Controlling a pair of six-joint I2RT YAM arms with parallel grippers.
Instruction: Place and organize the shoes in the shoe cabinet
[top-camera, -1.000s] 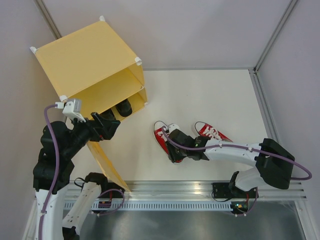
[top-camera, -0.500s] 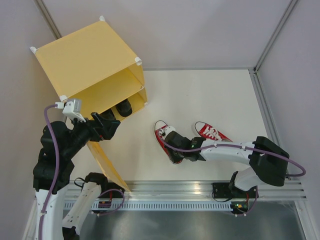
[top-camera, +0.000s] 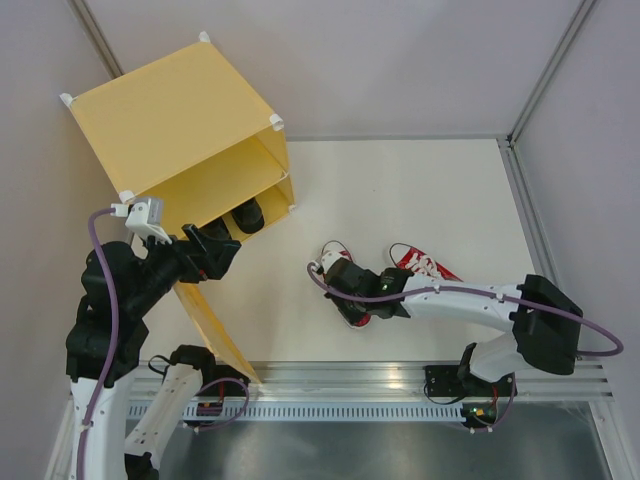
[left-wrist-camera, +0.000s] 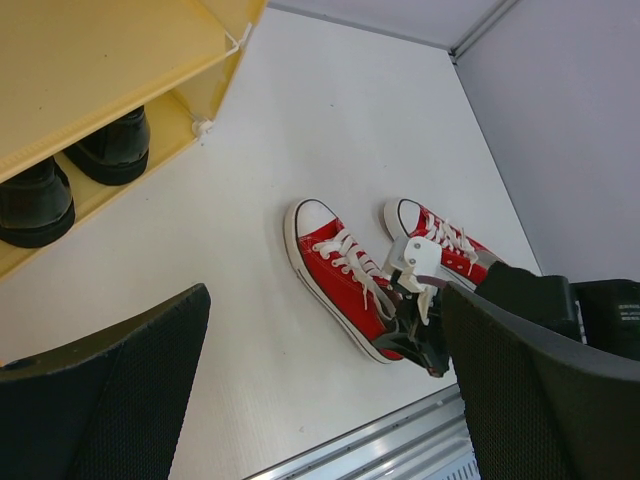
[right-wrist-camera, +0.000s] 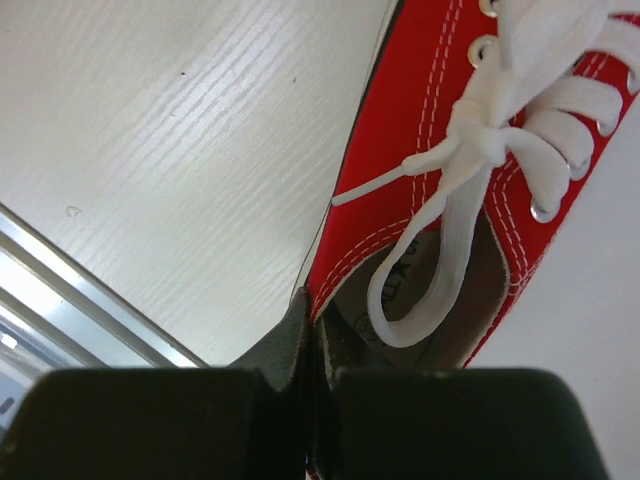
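a: where's the right gripper (top-camera: 352, 303) in relation to the shoe cabinet (top-camera: 170, 110)?
b: out on the table (top-camera: 430, 190), in front of the cabinet's open face and off to its right. it's at the heel end of a red sneaker (left-wrist-camera: 335, 268). the jaws are squeezed tight together with the canvas collar wall pinched between them. in the wrist view the fingertips (right-wrist-camera: 285, 350) meet on the fabric just beside the loose white lace (right-wrist-camera: 440, 250).
a: is that sneaker off the table?
b: i can't tell. its white toe cap points back toward the cabinet.
a: and its mate?
b: the second red sneaker (left-wrist-camera: 440, 240) lies just beside it, on the side farther from the cabinet, with its toe the same way.
a: what about the left gripper (top-camera: 212, 243)?
b: it's up at the cabinet's front opening, near the lower compartment. its fingers (left-wrist-camera: 110, 390) are spread wide with nothing between them.
a: anything inside the cabinet?
b: both black loafers (left-wrist-camera: 115, 150) sit side by side in the lower compartment, under the inner shelf (left-wrist-camera: 90, 80). the door (top-camera: 215, 335) is swung open, reaching from the cabinet's front toward the arm bases.
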